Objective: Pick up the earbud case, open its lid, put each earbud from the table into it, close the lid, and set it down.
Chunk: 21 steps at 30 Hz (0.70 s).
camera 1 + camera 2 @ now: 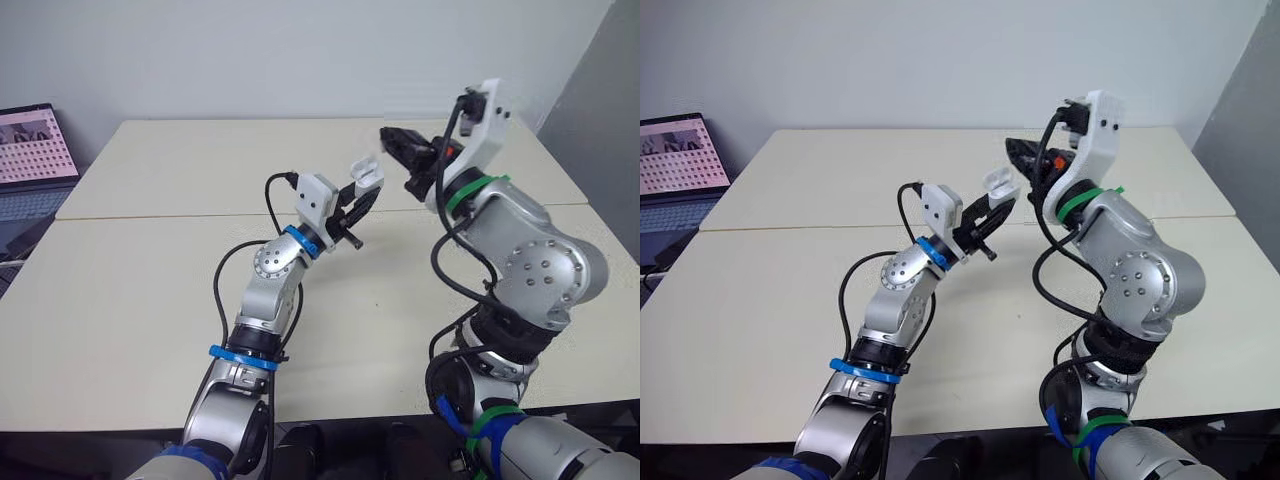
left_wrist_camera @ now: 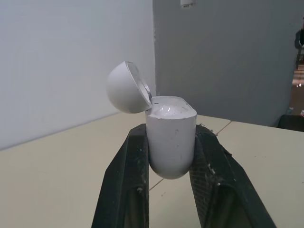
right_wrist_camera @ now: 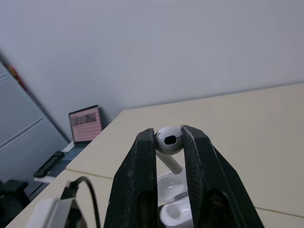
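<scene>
Left gripper (image 1: pixel 362 197) jaws pinching open-lidded earbud case (image 2: pixel 170 137) above bench (image 1: pixel 150 300), sides hidden, right gripper (image 3: pixel 169 134) jaws nipping earbud (image 3: pixel 168 141) at case's 1 o'clock — flanks covered, laptop (image 1: pixel 30 150) cropped at 9 o'clock.

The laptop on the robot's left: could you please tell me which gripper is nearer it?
Left. The left gripper, shut on the earbud case, is above the table; the right gripper, gripping an earbud, sits just to its right, farther from the laptop.

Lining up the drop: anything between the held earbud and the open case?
Nothing; in the right wrist view the small white earbud hangs directly over the glossy white open-lidded earbud case.
</scene>
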Tool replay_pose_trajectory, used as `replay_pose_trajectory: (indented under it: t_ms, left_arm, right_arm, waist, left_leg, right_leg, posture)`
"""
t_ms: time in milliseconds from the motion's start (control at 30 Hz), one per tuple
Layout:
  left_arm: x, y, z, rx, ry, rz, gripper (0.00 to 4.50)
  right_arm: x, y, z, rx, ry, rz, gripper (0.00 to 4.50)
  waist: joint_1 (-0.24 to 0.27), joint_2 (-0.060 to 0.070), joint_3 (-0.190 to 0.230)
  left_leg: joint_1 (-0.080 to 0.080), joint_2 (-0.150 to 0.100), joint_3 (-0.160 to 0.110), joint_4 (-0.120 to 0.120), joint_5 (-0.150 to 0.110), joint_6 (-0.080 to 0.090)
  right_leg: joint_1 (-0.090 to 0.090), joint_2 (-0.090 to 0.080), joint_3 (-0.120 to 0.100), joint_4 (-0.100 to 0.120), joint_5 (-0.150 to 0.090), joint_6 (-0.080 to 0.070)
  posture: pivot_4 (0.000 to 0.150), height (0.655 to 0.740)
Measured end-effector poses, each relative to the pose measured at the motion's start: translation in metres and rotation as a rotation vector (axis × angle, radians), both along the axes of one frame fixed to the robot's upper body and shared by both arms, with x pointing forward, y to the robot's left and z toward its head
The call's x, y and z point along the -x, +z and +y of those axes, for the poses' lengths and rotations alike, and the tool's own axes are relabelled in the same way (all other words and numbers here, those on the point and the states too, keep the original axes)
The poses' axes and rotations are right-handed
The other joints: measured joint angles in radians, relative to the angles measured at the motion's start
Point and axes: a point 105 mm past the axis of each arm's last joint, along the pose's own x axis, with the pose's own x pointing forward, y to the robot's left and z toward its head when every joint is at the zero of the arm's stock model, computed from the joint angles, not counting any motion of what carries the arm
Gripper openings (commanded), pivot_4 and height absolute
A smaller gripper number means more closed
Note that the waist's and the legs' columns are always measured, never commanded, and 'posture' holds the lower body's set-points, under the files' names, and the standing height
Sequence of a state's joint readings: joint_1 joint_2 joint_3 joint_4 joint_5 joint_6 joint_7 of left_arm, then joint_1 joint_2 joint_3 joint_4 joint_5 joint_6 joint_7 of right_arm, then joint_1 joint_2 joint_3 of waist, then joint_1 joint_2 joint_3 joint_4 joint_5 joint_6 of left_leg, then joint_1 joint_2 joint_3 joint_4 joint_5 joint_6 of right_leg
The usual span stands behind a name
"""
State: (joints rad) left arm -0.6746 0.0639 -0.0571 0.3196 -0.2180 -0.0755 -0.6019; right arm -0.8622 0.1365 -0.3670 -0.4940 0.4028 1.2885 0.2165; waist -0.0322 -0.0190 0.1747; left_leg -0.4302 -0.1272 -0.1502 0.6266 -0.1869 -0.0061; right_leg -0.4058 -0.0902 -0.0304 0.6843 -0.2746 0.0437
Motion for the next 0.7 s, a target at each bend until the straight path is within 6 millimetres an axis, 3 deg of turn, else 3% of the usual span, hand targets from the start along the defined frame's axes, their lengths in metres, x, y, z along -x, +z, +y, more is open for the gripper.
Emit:
replay_pose_trajectory:
  t_ms: [100,167,267,433,700]
  left_arm:
    - [0.0,0.002,-0.001,0.002,-0.003,-0.004,0.75]
    - [-0.001,0.001,0.0,-0.001,-0.002,0.001,0.75]
    - [-0.001,0.003,-0.001,0.001,-0.005,-0.004,0.75]
    - [-0.002,0.003,0.004,-0.01,-0.001,-0.007,0.75]
    - [-0.002,0.002,0.004,-0.016,-0.009,-0.007,0.75]
  right_arm:
    - [0.0,-0.023,0.007,0.011,0.038,0.052,0.39]
    - [0.002,-0.028,0.012,0.012,0.069,0.036,0.39]
    - [0.008,-0.029,0.015,0.088,0.126,-0.033,0.39]
    - [0.016,-0.032,0.001,0.241,0.196,-0.136,0.39]
    - [0.014,-0.035,-0.004,0.33,0.234,-0.214,0.39]
  waist:
    - [0.0,0.0,0.0]
    - [0.0,0.0,0.0]
    - [0.0,0.0,0.0]
    - [0.001,0.0,0.0]
    - [0.003,0.0,0.0]
  left_leg:
    - [0.0,0.0,0.0,0.0,0.0,0.0]
    - [0.0,0.0,0.0,0.001,0.0,0.0]
    - [0.0,0.0,0.0,0.001,0.0,0.0]
    - [0.0,0.0,-0.001,0.001,-0.001,0.002]
    - [0.0,0.0,-0.001,0.001,0.0,0.001]
  right_leg:
    - [0.0,0.0,0.0,0.0,0.0,0.0]
    - [0.0,0.0,0.0,0.0,0.0,0.0]
    - [0.0,0.001,0.0,0.0,0.0,0.0]
    - [0.001,0.001,-0.002,-0.001,0.0,0.0]
    - [0.001,0.001,-0.002,-0.001,0.0,0.0]
  posture:
    - [0.15,0.74]
    - [0.15,0.74]
    - [0.15,0.74]
    - [0.15,0.74]
    - [0.15,0.74]
